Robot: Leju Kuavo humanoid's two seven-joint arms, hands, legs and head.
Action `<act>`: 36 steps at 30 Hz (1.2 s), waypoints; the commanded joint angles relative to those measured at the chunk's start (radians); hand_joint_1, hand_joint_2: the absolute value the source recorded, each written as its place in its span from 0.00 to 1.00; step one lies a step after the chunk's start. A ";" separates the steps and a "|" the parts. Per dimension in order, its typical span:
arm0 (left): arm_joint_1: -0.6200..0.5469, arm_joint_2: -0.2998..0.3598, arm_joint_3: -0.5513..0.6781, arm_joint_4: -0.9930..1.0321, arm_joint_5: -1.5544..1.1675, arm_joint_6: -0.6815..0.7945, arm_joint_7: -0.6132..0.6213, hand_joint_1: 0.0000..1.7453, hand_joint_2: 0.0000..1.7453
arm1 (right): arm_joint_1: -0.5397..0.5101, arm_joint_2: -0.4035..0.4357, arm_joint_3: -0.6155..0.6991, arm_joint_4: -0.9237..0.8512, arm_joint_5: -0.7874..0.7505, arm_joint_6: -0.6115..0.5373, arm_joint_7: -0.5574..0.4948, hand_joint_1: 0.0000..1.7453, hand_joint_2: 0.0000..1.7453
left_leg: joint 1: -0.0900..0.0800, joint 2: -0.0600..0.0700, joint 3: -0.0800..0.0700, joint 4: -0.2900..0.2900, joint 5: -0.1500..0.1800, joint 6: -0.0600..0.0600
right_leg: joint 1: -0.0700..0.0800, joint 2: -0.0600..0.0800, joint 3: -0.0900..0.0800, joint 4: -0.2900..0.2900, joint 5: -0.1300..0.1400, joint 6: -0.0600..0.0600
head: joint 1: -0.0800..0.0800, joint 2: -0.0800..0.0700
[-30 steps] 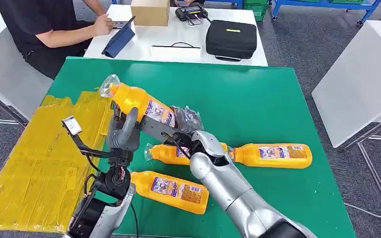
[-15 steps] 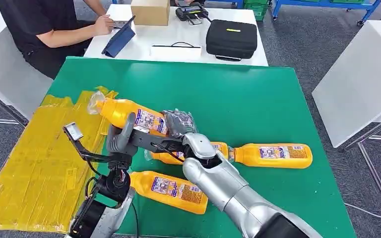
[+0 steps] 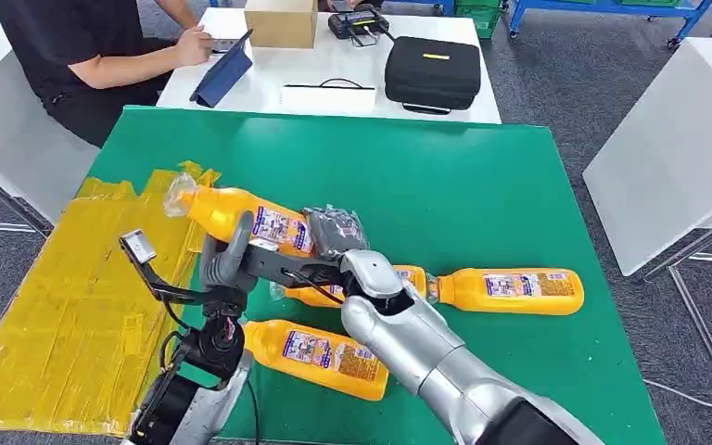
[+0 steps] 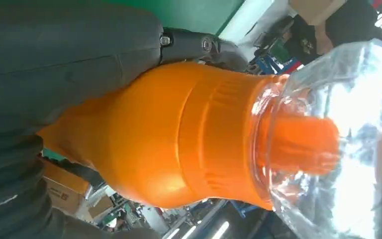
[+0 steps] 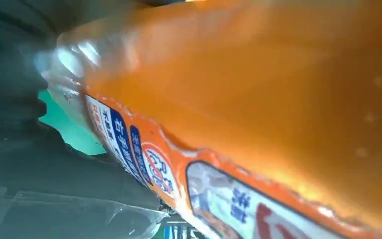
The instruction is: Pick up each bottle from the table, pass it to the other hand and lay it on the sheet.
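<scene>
Held bottle: an orange bottle (image 3: 241, 213) lies tilted above the table at centre-left of the head view, its clear-wrapped cap over the sheet's edge.
Right hand: the right hand (image 3: 334, 232) grips the bottle's base end.
Left hand: the left hand (image 3: 227, 255) wraps the bottle's middle from below; the left wrist view shows dark fingers (image 4: 79, 59) against its orange shoulder.
Sheet: a yellow sheet (image 3: 65, 306) covers the lower left of the green table (image 3: 482, 195).
Other bottles: 3 bottles lie on the table, at centre (image 3: 320, 295), right (image 3: 510, 290) and lower centre (image 3: 320, 354).
Background: a person (image 3: 83, 56) sits at the upper left.
</scene>
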 commanded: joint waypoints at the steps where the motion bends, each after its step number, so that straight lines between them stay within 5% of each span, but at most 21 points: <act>1: -0.085 -0.012 -0.028 0.038 -0.029 0.001 0.018 1.00 1.00 | 0.059 0.027 0.244 0.011 0.054 0.050 -0.053 1.00 1.00 | 0.001 -0.002 0.003 0.000 -0.001 -0.003 | 0.001 -0.004 0.003 0.000 -0.001 -0.003 | 0.000 0.000; 18: -0.105 -0.017 -0.041 0.073 -0.032 -0.014 0.032 1.00 1.00 | 0.055 0.018 0.137 0.043 0.091 0.045 -0.050 1.00 1.00 | 0.001 -0.005 0.000 0.000 0.000 -0.002 | 0.001 -0.006 0.001 0.000 -0.001 -0.002 | 0.000 0.000; 19: -0.106 -0.020 -0.042 0.074 -0.031 -0.017 0.034 1.00 1.00 | 0.053 0.015 0.128 0.048 0.089 0.050 -0.050 0.19 1.00 | 0.001 -0.006 0.002 0.001 0.000 -0.003 | 0.001 -0.008 0.003 0.001 -0.002 -0.003 | 0.000 0.000; 20: -0.107 -0.025 -0.038 0.075 -0.029 -0.022 0.038 1.00 1.00 | 0.051 0.012 0.111 0.056 0.102 0.046 -0.066 0.00 1.00 | 0.001 -0.005 0.000 0.000 0.001 -0.002 | 0.001 -0.006 0.001 0.000 -0.001 -0.002 | 0.000 0.000; 21: -0.107 -0.027 -0.037 0.075 -0.028 -0.027 0.041 1.00 1.00 | 0.056 0.006 0.081 0.052 0.072 0.063 -0.126 0.00 0.00 | 0.001 -0.006 0.002 0.001 0.000 -0.003 | 0.001 -0.008 0.002 0.001 -0.002 -0.003 | 0.000 0.000; 36: -0.048 0.031 -0.039 -0.053 -0.114 -0.059 -0.024 1.00 1.00 | 0.133 -0.127 -0.122 -0.096 0.168 -0.044 -0.196 0.00 0.00 | 0.001 -0.004 0.000 0.001 0.000 -0.002 | 0.001 -0.005 0.000 0.000 -0.001 -0.002 | 0.000 0.000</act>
